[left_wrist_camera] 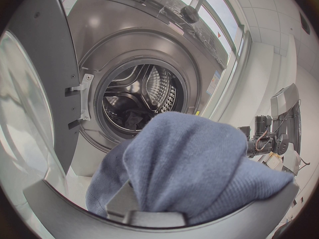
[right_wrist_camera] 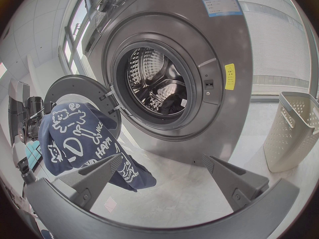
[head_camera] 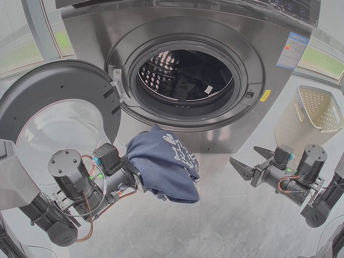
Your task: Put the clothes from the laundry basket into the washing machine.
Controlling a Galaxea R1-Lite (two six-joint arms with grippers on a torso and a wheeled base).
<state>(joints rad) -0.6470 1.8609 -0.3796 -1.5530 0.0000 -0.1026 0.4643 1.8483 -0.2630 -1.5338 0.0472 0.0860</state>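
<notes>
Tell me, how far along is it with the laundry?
Done: dark clothing already lies in the drum. In hand: the left jaws hold a navy sweatshirt in front of the open washing machine, not yet inside. Left: getting it in; whether the laundry basket holds more cannot be told.

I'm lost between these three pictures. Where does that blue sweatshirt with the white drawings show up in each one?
Head view: blue sweatshirt low, left of centre, below the drum opening.
Left wrist view: blue sweatshirt close up in the foreground, before the drum opening.
Right wrist view: blue sweatshirt farther off, in front of the open door.
Shared landmark: the drum opening.
</notes>
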